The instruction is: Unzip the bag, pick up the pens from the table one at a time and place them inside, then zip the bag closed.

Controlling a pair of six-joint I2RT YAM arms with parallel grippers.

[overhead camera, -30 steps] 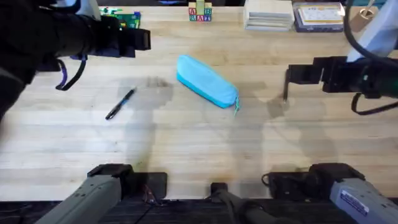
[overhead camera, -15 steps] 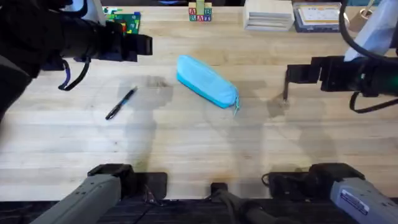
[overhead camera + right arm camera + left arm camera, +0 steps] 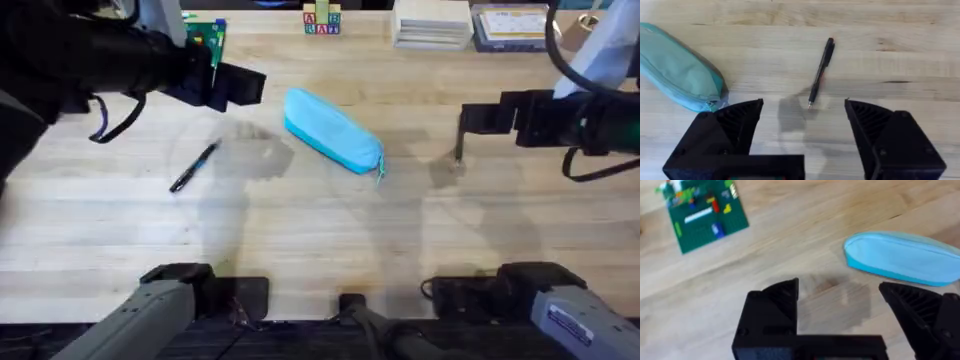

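Between the spread fingers of the left claw, which gripped nothing, lay bare table, with the rounded end of the bag just beyond one fingertip. That placing suggested the arm was lining up on the pouch, probably to steady it for unzipping. The right claw hung released too, empty, over a pen lying near the bag's other end. Overhead, the bag lay slanted at mid-table, apparently zipped, its contents hidden. Another pen lay well apart on its left. A green brick plate sat farther back.
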